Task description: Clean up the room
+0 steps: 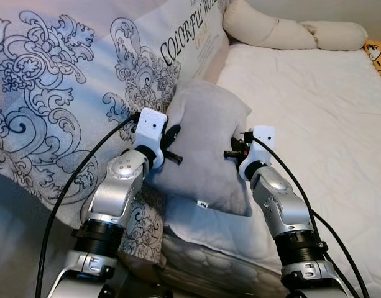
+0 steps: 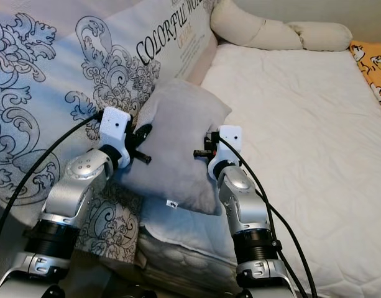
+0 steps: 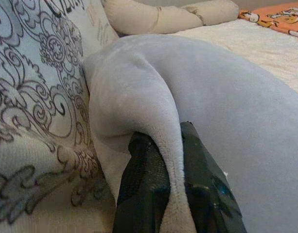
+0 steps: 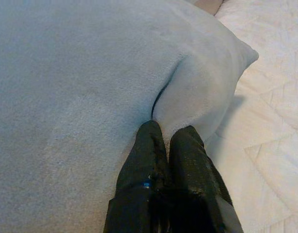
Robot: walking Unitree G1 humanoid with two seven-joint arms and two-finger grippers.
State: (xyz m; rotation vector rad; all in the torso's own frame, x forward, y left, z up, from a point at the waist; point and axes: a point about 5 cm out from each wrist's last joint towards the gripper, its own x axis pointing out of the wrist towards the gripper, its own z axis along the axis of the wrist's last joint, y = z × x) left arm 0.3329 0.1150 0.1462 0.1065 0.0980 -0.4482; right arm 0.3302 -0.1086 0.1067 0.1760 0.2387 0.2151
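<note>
Each claw, left [image 1: 173, 144] and right [image 1: 232, 149], pinches only a thin fold of the pillow [image 1: 202, 149]; plush fabric could slip free, dropping it on the bed [image 1: 314, 112].

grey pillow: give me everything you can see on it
The grey pillow is plain, soft and fleecy-looking, roughly square, with a small white tag at its lower edge. It is held up tilted over the edge of the white mattress, beside the patterned quilt. The left end effector pinches a fold of its fabric on one side, and the right end effector pinches a fold on the other.
</note>
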